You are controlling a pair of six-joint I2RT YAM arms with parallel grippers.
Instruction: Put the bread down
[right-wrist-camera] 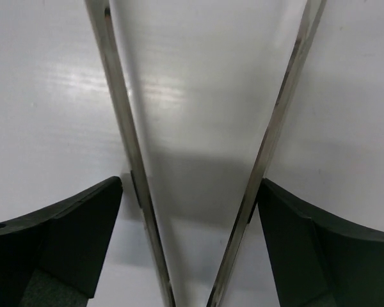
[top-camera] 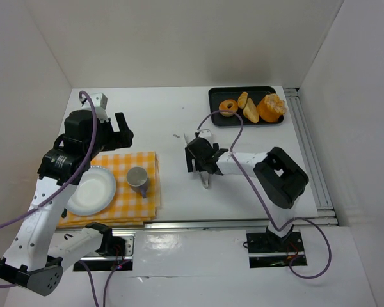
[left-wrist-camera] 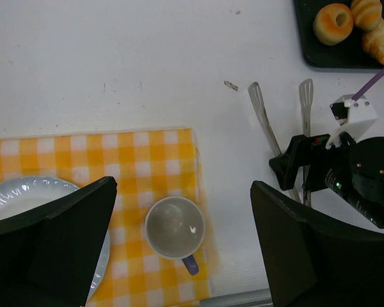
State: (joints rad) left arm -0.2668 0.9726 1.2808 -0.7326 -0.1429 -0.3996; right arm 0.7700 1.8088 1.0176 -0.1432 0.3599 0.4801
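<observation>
Right gripper, jaws spread wide, straddles the steel tongs. Close evenly on both arms w/o pinching tips together (bread needs room). Golden bread pieces sit in black rectangular tray, far right. Left gripper gapes.

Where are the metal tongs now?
In the top view the tongs lie mid-table, straddled by the open right gripper, right of the checked cloth and nearer than the bread tray.
</observation>
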